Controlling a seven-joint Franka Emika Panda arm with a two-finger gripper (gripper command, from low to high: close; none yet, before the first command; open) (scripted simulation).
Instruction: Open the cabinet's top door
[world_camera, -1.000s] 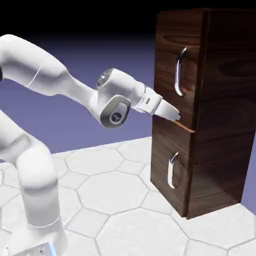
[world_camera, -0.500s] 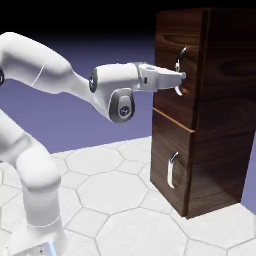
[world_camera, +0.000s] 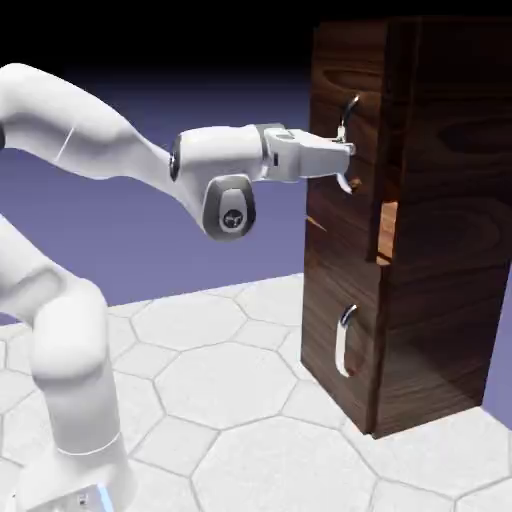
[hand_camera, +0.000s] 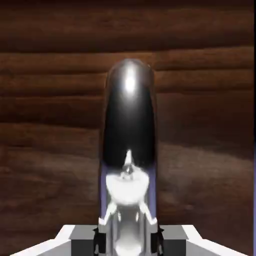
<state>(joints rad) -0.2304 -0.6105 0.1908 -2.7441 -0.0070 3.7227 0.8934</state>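
The gripper (world_camera: 345, 152) is level and clamped on the long silver handle (world_camera: 347, 140) of the top door (world_camera: 340, 150), and in the hand view that shiny bar (hand_camera: 129, 150) fills the space between the two grey fingertips (hand_camera: 80, 245) with dark grained wood right behind it. The door sits high on the front of the cabinet (world_camera: 440, 220), its right edge swung out a touch so a lighter patch shows in the gap at its lower right. The cabinet stands upright on the white hexagon-tiled table (world_camera: 230, 400), at the right of the exterior view.
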